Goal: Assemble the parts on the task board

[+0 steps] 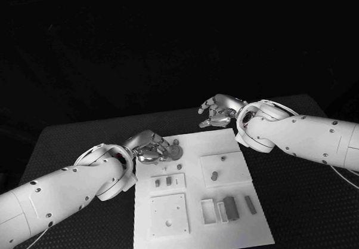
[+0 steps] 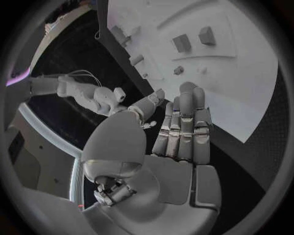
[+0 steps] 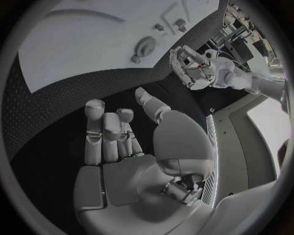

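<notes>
The white task board (image 1: 202,242) lies in the middle of the black table. A round grey part (image 1: 174,151) stands near its far left corner, also seen in the right wrist view (image 3: 146,46). My left hand (image 1: 150,147) hovers just left of that round part with its fingers stretched out and nothing in its palm (image 2: 181,132). My right hand (image 1: 219,111) hangs over the bare table just beyond the board's far edge, its fingers apart and holding nothing (image 3: 116,137). Several small grey parts lie on the board, among them two short blocks (image 1: 162,181) and a dark bar (image 1: 231,208).
Two raised square plates (image 1: 169,214) (image 1: 225,167) sit on the board, with a small open tray (image 1: 208,211) beside the dark bar. Black table (image 1: 69,142) surrounds the board on all sides. Both white forearms reach in over the table's side edges.
</notes>
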